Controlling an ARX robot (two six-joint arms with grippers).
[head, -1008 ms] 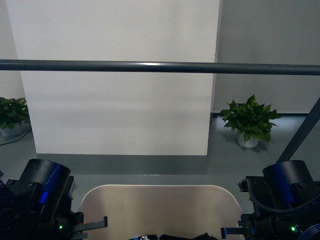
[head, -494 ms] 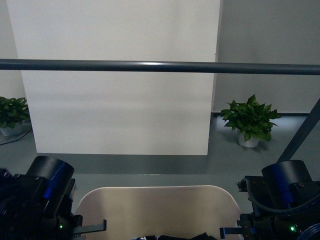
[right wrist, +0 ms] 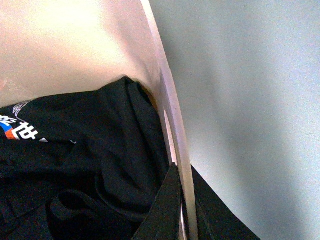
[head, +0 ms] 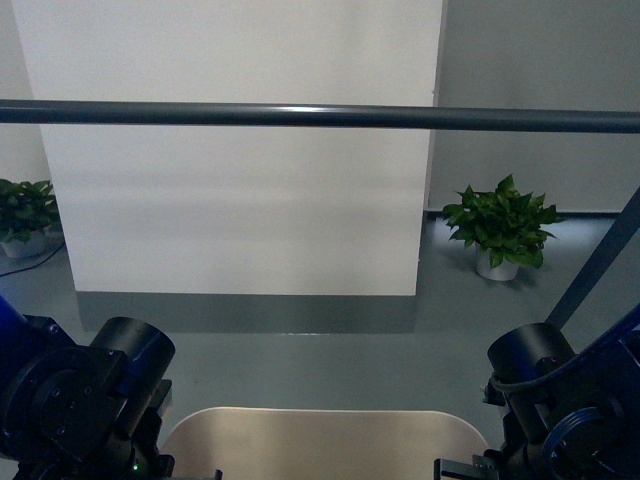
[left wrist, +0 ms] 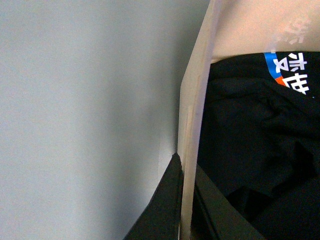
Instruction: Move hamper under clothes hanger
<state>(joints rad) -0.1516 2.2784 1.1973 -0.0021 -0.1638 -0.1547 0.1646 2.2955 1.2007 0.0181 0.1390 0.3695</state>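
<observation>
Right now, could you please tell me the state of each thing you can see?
hamper: holds clothes, gripped on both sides.
clothes hanger: bar level, nothing hanging on the part in view.
black clothes: crumpled inside the hamper.
left gripper: shut on the hamper wall.
right gripper: shut on the opposite wall.
potted plant: upright on the floor.

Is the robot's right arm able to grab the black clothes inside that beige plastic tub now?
Probably not yet: the right gripper is clamped astride the wall of the beige plastic tub. The black clothes lie beside its inner finger, so it would need to let go first.
</observation>
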